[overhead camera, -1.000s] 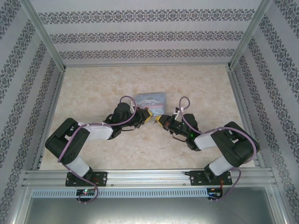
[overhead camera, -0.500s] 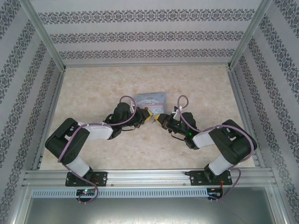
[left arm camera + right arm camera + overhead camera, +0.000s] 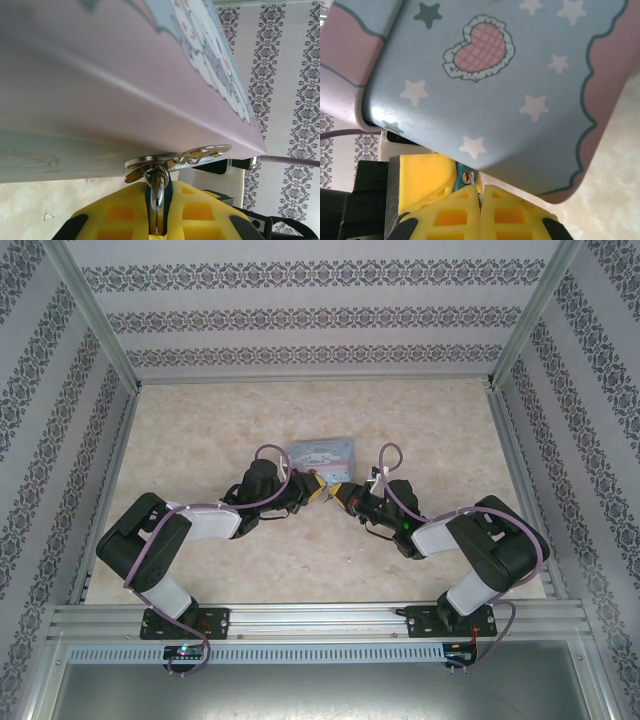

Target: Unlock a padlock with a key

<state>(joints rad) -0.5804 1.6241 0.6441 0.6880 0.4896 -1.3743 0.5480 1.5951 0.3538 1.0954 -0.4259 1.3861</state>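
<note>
The tiny teal padlock (image 3: 169,189) sits pinched between my left gripper's (image 3: 158,220) yellow fingers (image 3: 114,212). Its metal shackle (image 3: 157,197) is hooked through the hasp (image 3: 175,157) on the tin box (image 3: 100,75). In the right wrist view, the padlock (image 3: 459,177) shows its keyhole just under the box's edge. My right gripper (image 3: 480,201) is shut on the thin silvery key (image 3: 472,178), whose tip is at the keyhole. From above, the left gripper (image 3: 318,490) and right gripper (image 3: 343,493) meet tip to tip at the box's (image 3: 325,452) near edge.
The pastel blue tin box with stars and a heart (image 3: 485,75) lies on the beige table (image 3: 200,430) right behind both grippers. Patterned walls and metal rails (image 3: 515,480) enclose the table on three sides.
My right gripper has edged left toward the left gripper, closing the gap between their tips. The left arm has stayed still.
</note>
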